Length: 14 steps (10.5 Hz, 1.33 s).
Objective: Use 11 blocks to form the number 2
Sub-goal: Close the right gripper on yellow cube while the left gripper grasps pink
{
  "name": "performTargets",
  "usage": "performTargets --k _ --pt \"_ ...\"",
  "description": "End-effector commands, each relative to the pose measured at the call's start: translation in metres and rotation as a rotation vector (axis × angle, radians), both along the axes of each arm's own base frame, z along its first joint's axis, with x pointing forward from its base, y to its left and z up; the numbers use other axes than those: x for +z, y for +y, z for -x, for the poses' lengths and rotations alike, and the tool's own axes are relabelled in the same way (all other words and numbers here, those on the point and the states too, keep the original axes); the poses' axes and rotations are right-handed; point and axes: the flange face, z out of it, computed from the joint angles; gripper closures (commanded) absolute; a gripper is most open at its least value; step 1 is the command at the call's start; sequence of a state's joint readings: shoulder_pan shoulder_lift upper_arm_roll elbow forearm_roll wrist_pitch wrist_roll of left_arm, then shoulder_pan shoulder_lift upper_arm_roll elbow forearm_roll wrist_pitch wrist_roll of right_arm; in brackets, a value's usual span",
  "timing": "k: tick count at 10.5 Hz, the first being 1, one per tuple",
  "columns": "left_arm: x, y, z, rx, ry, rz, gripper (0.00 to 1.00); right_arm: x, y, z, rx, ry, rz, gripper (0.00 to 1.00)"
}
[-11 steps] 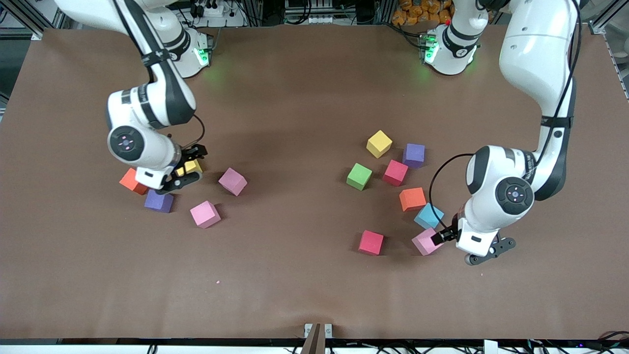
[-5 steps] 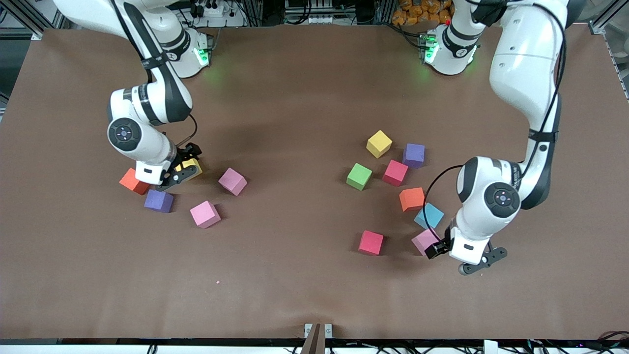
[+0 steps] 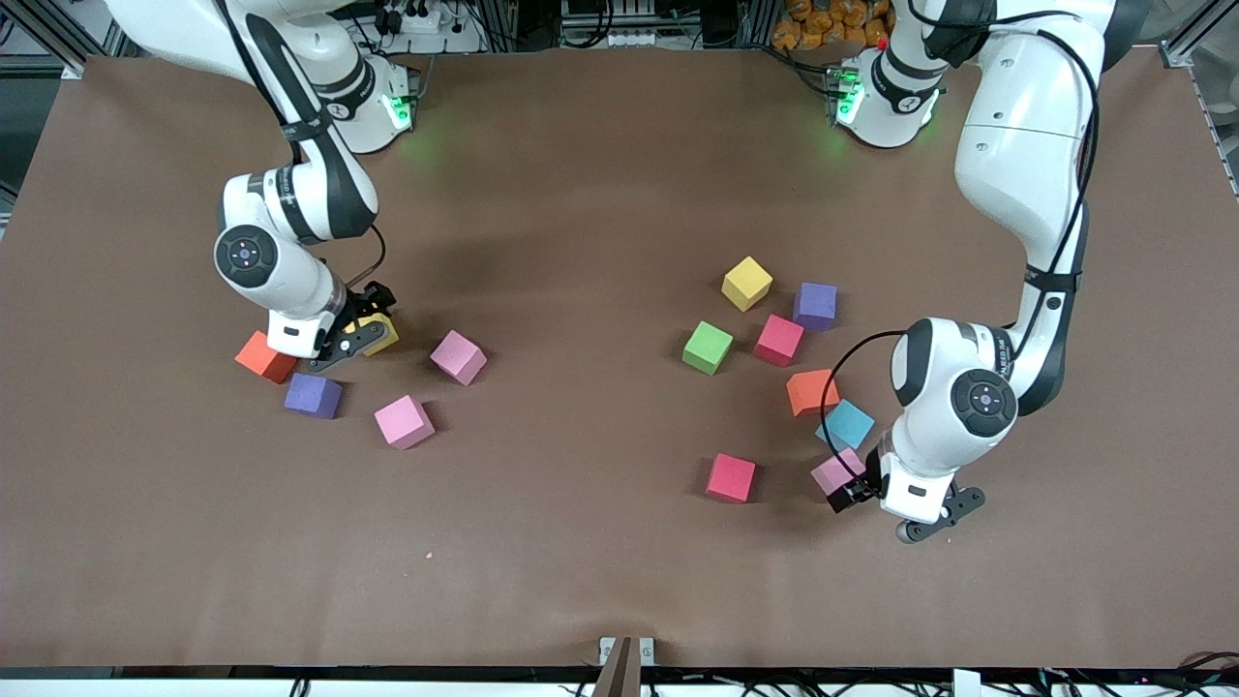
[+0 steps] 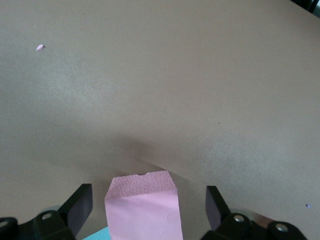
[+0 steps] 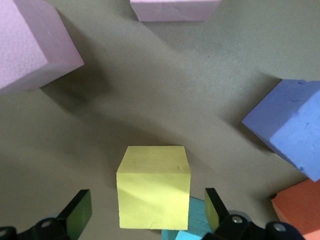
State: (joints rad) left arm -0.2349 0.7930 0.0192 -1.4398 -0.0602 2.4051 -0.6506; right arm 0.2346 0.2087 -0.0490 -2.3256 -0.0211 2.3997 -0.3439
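My left gripper (image 3: 852, 486) is open and low above a pink block (image 3: 832, 471) near the left arm's end of the table. In the left wrist view that pink block (image 4: 143, 207) stands between the two fingers (image 4: 80, 207), with a gap on each side. My right gripper (image 3: 360, 327) is open and hovers above a yellow block (image 3: 379, 331), which in the right wrist view (image 5: 153, 187) sits untouched between the fingers (image 5: 79, 209). Loose blocks lie around: red (image 3: 731, 477), orange (image 3: 811, 390), green (image 3: 707, 347), yellow (image 3: 746, 283), pink (image 3: 403, 421).
A light-blue cube (image 3: 845, 423) lies right beside the left gripper's pink block; another light-blue cube (image 5: 192, 220) touches the yellow one. Purple (image 3: 312, 395) and orange-red (image 3: 261, 356) cubes crowd the right gripper. A pink cube (image 3: 458, 356) lies toward the table's middle.
The left gripper has dropped and slid over the pink block, now partly covering it. The right arm's wrist has settled lower over the yellow block. No block has moved.
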Motion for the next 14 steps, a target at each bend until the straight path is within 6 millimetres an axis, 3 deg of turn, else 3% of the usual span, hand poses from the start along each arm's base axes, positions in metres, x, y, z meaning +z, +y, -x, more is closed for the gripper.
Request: performTargets --k 1,5,8,9,10,11,12,14 --pt "-0.010 -0.008 0.000 0.021 0.013 0.007 0.00 -0.006 -0.007 0.008 0.011 -0.011 0.004 0.00" --pt "-0.019 -0.009 0.005 0.016 0.050 -0.002 0.00 -0.028 -0.013 0.013 0.003 -0.047 -0.004 0.00" --pt "-0.031 -0.012 0.008 0.014 0.067 -0.005 0.00 -0.031 -0.013 0.013 0.005 -0.045 -0.004 0.00" --pt "-0.031 -0.014 0.008 0.010 0.067 -0.004 0.10 -0.033 -0.015 0.013 -0.001 -0.042 -0.003 0.00" --pt "-0.030 -0.015 0.009 0.010 0.066 -0.004 0.30 -0.034 -0.020 0.013 -0.012 -0.039 -0.002 0.00" --pt "-0.027 -0.017 0.009 0.008 0.066 -0.003 0.63 -0.038 -0.024 0.013 -0.019 -0.033 -0.001 0.00" --pt "-0.023 -0.019 0.010 0.005 0.076 -0.002 0.77 -0.041 -0.024 0.014 -0.019 -0.027 0.000 0.00" --pt "0.006 -0.044 0.017 -0.034 0.084 -0.009 0.80 -0.041 -0.025 0.015 -0.021 -0.024 0.001 0.00"
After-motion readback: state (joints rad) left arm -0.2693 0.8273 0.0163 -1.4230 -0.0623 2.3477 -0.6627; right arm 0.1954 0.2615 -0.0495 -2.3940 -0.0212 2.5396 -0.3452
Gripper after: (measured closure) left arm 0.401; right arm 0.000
